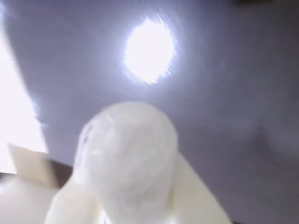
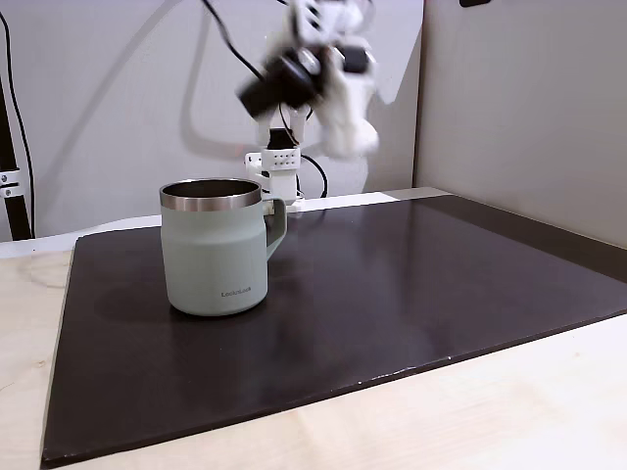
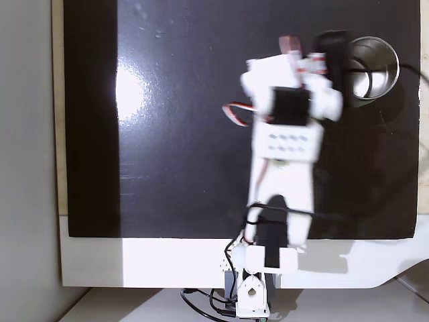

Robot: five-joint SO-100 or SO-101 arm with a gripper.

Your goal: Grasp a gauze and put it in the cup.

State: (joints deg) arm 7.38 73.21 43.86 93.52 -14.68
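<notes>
The cup (image 2: pixel 215 259) is matt sage-painted metal with a shiny steel rim, standing on a glossy black mat (image 2: pixel 411 294) over pale wood tabletop (image 2: pixel 509 411).

Pale wall (image 2: pixel 98 98), black mat (image 2: pixel 392 294) on light wood table (image 2: pixel 490 411)

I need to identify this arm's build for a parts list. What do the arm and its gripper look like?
The arm is white printed plastic with black servo blocks at its joints and a dotted plate on one link. Black cables run along it, and a red-and-white wire loops near one joint. In the wrist view, the gripper fingers are smooth white plastic.
</notes>
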